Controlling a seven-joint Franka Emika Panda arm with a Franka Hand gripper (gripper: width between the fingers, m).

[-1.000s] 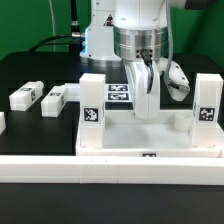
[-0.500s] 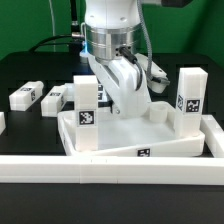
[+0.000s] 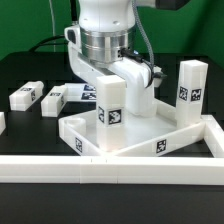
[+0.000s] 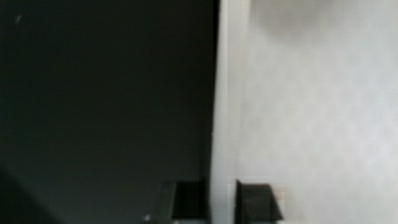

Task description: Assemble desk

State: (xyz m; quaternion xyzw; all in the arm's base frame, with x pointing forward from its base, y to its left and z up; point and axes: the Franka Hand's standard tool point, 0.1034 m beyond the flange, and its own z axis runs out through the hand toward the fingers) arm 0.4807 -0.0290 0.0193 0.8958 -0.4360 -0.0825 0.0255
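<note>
Wrist view shows the gripper point(image 4: 226, 203) with its two dark fingers astride a thin white upright edge, one finger on the black table side and one on the white side. I judge that edge to be the raised rim of the desk top point(image 4: 320, 110), and the fingers to be clamped on it, though actual contact at the pads is too blurred to confirm. Exterior view places the gripper point(image 3: 133, 98) low behind an upright tagged leg point(image 3: 110, 103) that stands at one corner of the desk top point(image 3: 125, 146); a second upright leg point(image 3: 190, 88) stands at the corner toward the exterior view's right. The desk top lies flat on the table point(image 3: 30, 130), directly beneath the hand, just behind the long white rail point(image 3: 100, 170). Its long axis is skewed to the rail: the corner toward the exterior view's left sits nearer the camera, and the front rim runs at an angle to the rail rather than parallel. Two loose legs point(image 3: 25, 97) point(image 3: 55, 99) lie well apart from it toward the exterior view's left, untouched. Assessment: two of four legs appear fitted, and the next move depends on turning the top about the gripped rim until its front edge squares with the rail.
</note>
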